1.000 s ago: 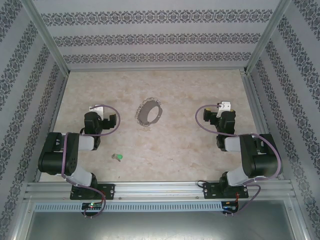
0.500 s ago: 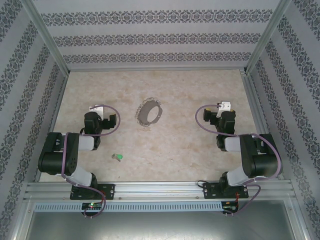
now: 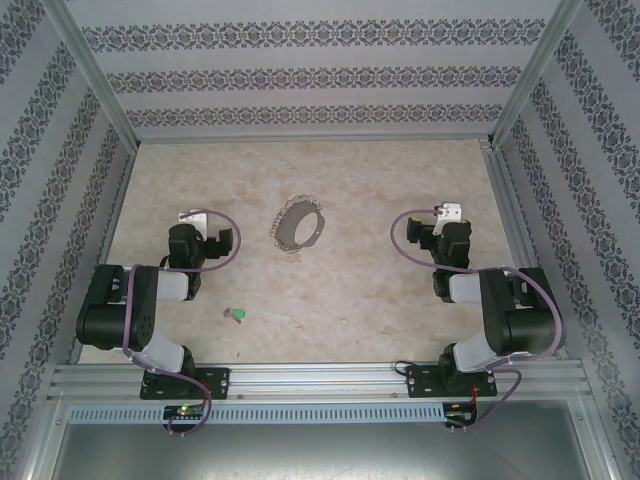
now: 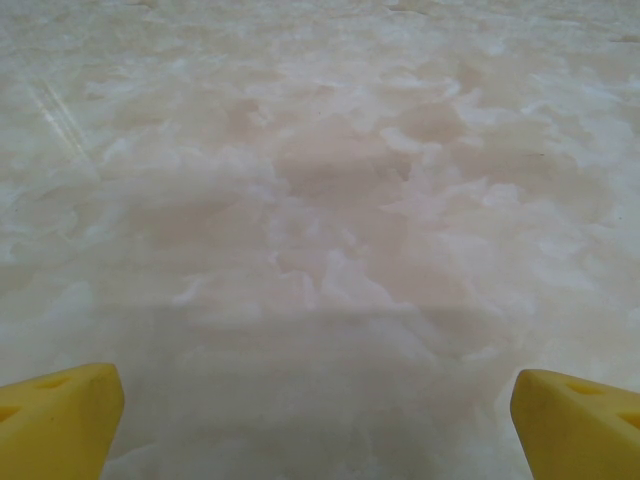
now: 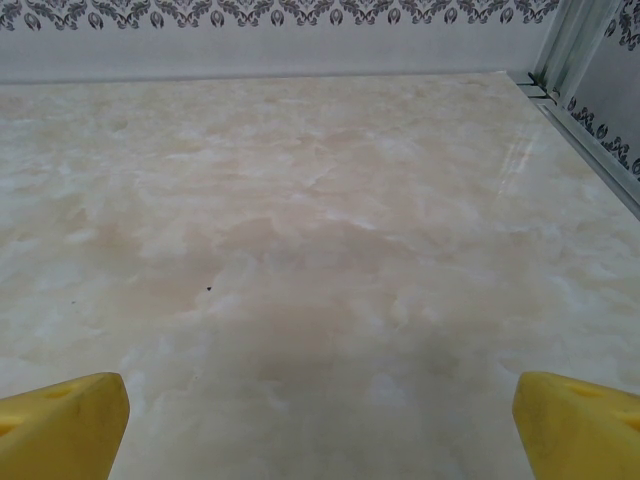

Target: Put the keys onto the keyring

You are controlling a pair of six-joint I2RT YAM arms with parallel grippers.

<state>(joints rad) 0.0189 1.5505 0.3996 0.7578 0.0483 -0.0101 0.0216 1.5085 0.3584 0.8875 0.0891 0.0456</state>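
A pale beige, marble-patterned bench [image 3: 400, 190] takes up the middle of the top view, enclosed by white walls with bands of dark floral ornament [image 3: 300, 80]. The keyring [image 3: 298, 226], a large thin dark-grey ring fringed with small silvery bits, lies on the bench just above the centre of the frame, about midway between the two arms. The one loose key [image 3: 237, 315], tiny with a bright green head, lies lower and to the left, well apart from the ring and near the black left arm [image 3: 130, 310], just right of its elbow. The black right arm [image 3: 510, 310] is folded at the lower right of the frame, its wrist reaching up toward the middle right, well away from both ring and key. In the left wrist view the left pincer [image 4: 320, 425] is spread wide, its yellow fingertips [image 4: 55, 420] sitting in the two bottom corners with nothing but bare bench between them. In the right wrist view the right pincer [image 5: 320, 425] is spread just as wide, its yellow fingertips [image 5: 575, 425] in the bottom corners over bare bench, with the patterned wall along the top edge and a metal frame post [image 5: 560, 40] at the upper right.
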